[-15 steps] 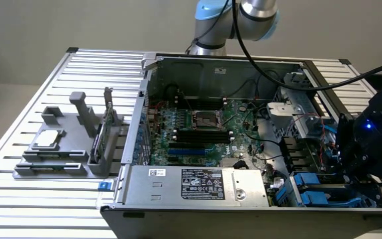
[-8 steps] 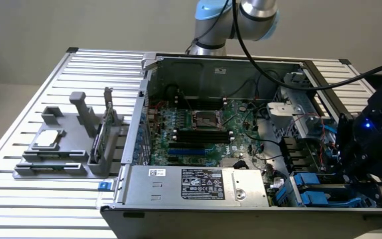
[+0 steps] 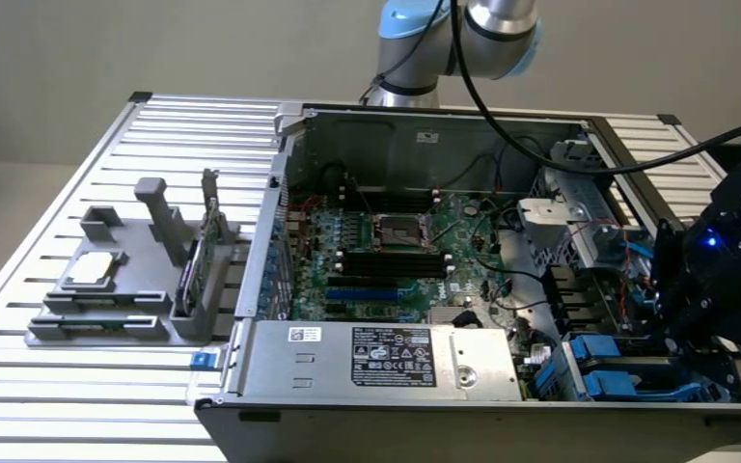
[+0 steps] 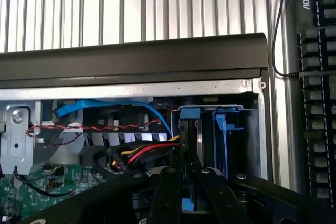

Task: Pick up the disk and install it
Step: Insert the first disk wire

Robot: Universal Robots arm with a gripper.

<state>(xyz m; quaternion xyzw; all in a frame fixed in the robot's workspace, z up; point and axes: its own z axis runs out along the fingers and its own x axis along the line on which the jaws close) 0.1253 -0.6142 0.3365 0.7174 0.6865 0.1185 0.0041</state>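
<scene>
The pincer (image 4: 190,195) is seen in the wrist view with its two fingers (image 4: 167,192) drawn close together over a narrow dark edge with a patch of blue (image 4: 187,204) at its base. This is judged to be the disk, held on edge and lowered into the drive bay (image 4: 223,140) at the corner of the computer case (image 3: 384,145); the grip is taken as closed on it. In the exterior view the arm's head (image 3: 731,280) hangs over that same corner, just above the blue carriers (image 3: 609,371).

For the step to be done well, the disk should be kept upright and parallel to the bay's blue rail (image 4: 220,137) just beyond the fingertips, and pressed straight down without twist, so that its side rails run in the guides and do not jam. The blue cable (image 4: 131,109) and the red, yellow and black wire bundle (image 4: 144,153) beside the pincer should be kept out from under the disk, since they lie close to the slot. Pressure should be eased if resistance is met before the disk seats.

Much is hidden. The disk's label and most of its body are covered by the fingers, so its depth in the bay cannot be judged. Whether the neighbouring slot is occupied cannot be made out. Well apart from the pincer, a grey stand (image 3: 113,304) on the slatted table (image 3: 36,405) carries a small silver processor chip (image 3: 94,270).
</scene>
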